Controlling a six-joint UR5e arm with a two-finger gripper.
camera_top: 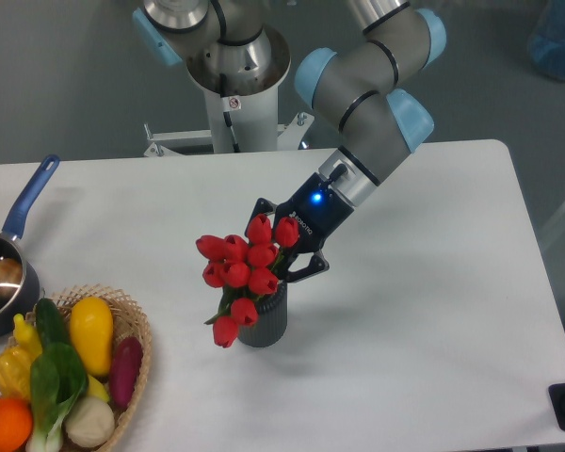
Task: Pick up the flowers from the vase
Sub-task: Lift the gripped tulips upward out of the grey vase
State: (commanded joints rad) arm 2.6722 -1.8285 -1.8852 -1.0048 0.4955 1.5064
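The flowers (242,268), a bunch of red tulip buds on green stems, stand in the dark grey ribbed vase (264,325) near the middle of the table. My gripper (284,247) reaches down from the upper right into the right side of the bunch. One finger shows above the top buds and the other at the lower right by the vase mouth. The jaws have closed in on the stems and buds between them. Buds hide the fingertips. One bud droops low on the left of the vase.
A wicker basket (132,325) of vegetables sits at the front left. A dark saucepan (5,282) with a blue handle is at the left edge. The arm's base (235,75) stands behind the table.
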